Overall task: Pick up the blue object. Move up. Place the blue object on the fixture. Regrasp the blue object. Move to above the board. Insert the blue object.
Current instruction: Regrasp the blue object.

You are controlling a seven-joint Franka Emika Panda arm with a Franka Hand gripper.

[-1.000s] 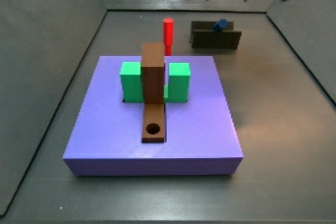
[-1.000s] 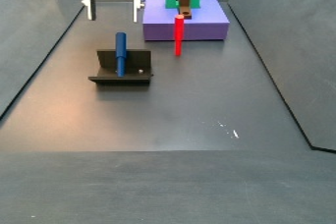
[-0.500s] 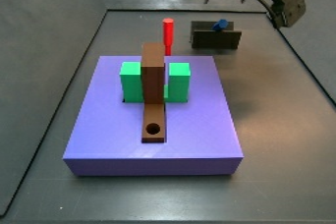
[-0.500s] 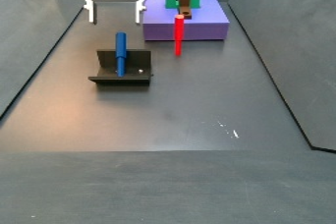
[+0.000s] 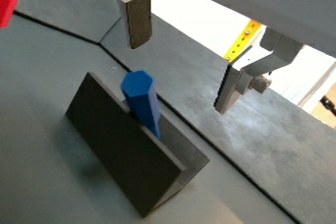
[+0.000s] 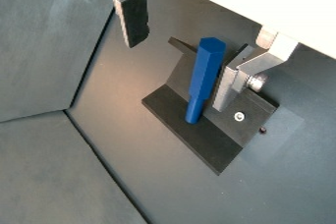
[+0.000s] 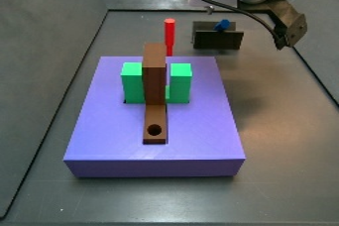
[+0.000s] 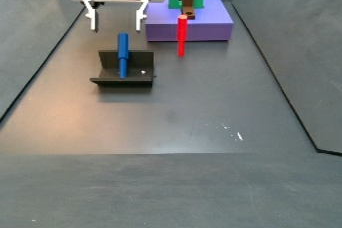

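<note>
Standing upright in the fixture (image 8: 122, 76), the blue peg (image 8: 123, 54) is leaning against the fixture's back wall, with the claw (image 8: 115, 12) hovering above and a little behind it, not touching. Claw is spread wide open, holding nothing; in one wrist view the peg (image 6: 203, 79) is sitting between the two silver fingers (image 6: 133, 17), well apart from the one with the dark pad showing and just beside the other. In a wrist view the peg (image 5: 141, 100) is showing a faceted top end and a slim straight body, plain blue, rising past the fixture's dark wall (image 5: 121, 145). In a side view only the blue tip (image 7: 224, 25) is peeking over the fixture (image 7: 217, 38), with the claw (image 7: 283, 24) hanging above it.

Red peg (image 8: 182, 34) is standing upright on the grey floor (image 8: 187, 132) between the fixture and the violet slab (image 7: 157, 126). Board (image 7: 157, 89) is lying along the slab's top between two green blocks (image 7: 133, 81), its round hole (image 7: 155, 130) at the near end. Floor around the fixture is lying open; the grey side walls are standing close on either side.
</note>
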